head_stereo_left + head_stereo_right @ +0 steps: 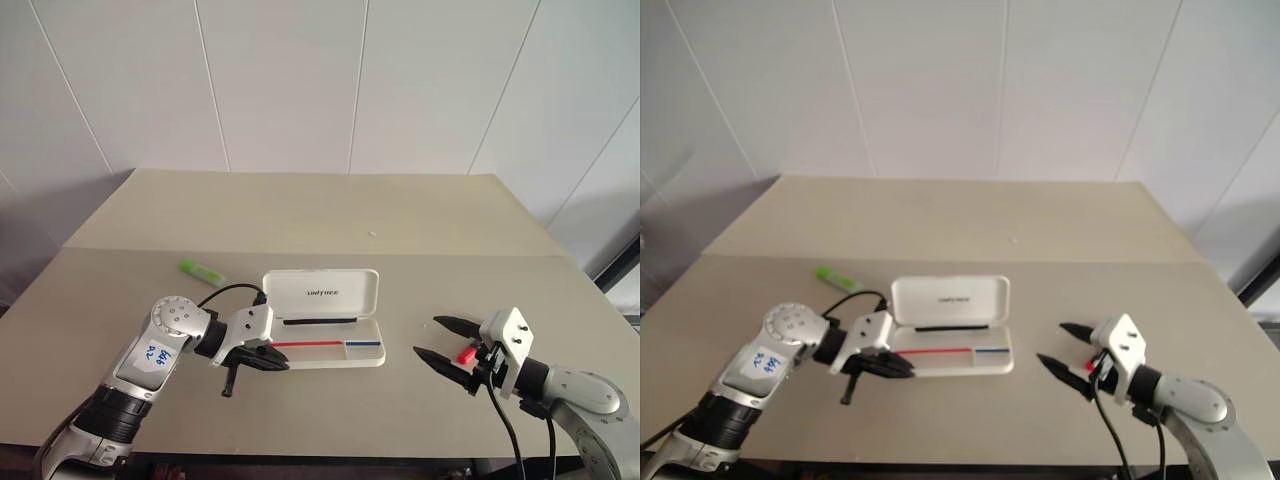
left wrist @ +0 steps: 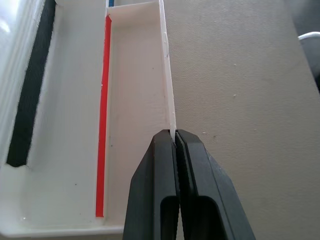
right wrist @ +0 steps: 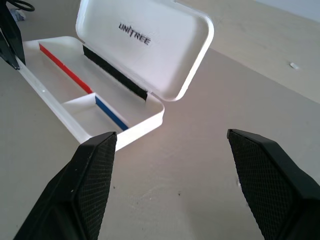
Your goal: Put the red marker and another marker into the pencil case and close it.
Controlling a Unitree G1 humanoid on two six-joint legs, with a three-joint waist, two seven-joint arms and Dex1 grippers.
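Item: pencil case (image 1: 325,320), white, lying open at the middle of the table (image 1: 300,215), lid propped up behind, tray showing its red and blue stripes and holding no marker yet.

Item: left gripper (image 1: 272,361). We are seeing its fingers closed on the tray's front wall at the left end; in the left wrist view the thin white edge is disappearing between the two black fingers (image 2: 155,185). We are reading this as steadying the case, not carrying it.

Item: green marker (image 1: 201,270), lying on the table behind and to the left of the case, well apart from both grippers.

Item: right gripper (image 1: 447,345), fingers spread wide with nothing between them, hovering to the right of the case. A small red piece (image 1: 466,354) is showing just behind its fingers; we cannot tell whether this is the red marker.

Handling note: we are judging the loading not begun. Keeping the left pinch light should stop the tray from sliding or tipping while the right gripper is fetching a marker and lowering it lengthwise into the long compartment.
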